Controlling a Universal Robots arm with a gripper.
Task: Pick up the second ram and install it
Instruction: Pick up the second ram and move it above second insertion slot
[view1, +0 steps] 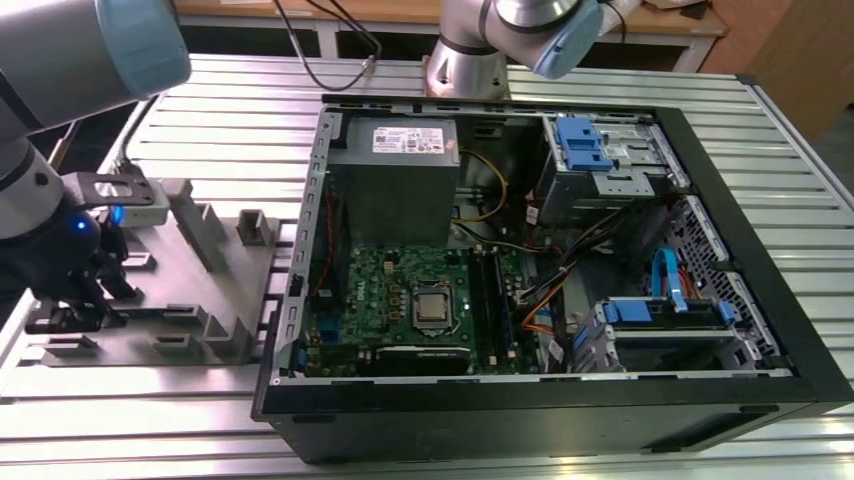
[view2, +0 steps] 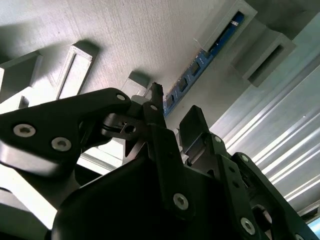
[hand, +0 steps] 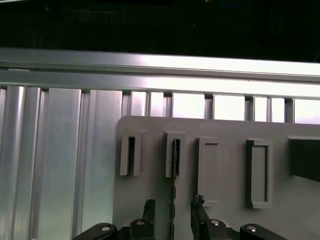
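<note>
As viewed through the first wrist view, found the claw (hand: 173, 202) spread open, with one finger (hand: 148, 210) to each side of the second ram (hand: 175, 156). Made out no contact on either face. Recorded nothing held.

Noted the second ram standing on edge, seated in a raised pocket (hand: 169, 155) of the grey fixture plate (hand: 150, 127) and running from between the fingertips outward past them. Confirmed in the second wrist view as a dark blue strip bearing black chips.

Located, in the exterior view, the open computer case (view1: 534, 400) well apart from the claw, with the green motherboard (view1: 380, 300) and its black slot rails (view1: 491, 300) inside.

Risks, as judged:
- Judged the clearance at each finger slender. Considered any sideways offset on closing likely to land one finger first and tilt or bow the thin strip in its pocket.
- Considered a skewed or shallow hold liable to let the strip slip on the way out of the pocket, or to meet a slot rail off-square.
- Considered a lift off the line of the pocket apt to jam the strip against the pocket walls.

Counts:
- One claw, two fingers.
- One ram strip in the plate.
- Four pale raised pockets in the first wrist view, plus one darker recess farther along.
- One case, one motherboard.
- Could not settle the number of slot rails.
</note>
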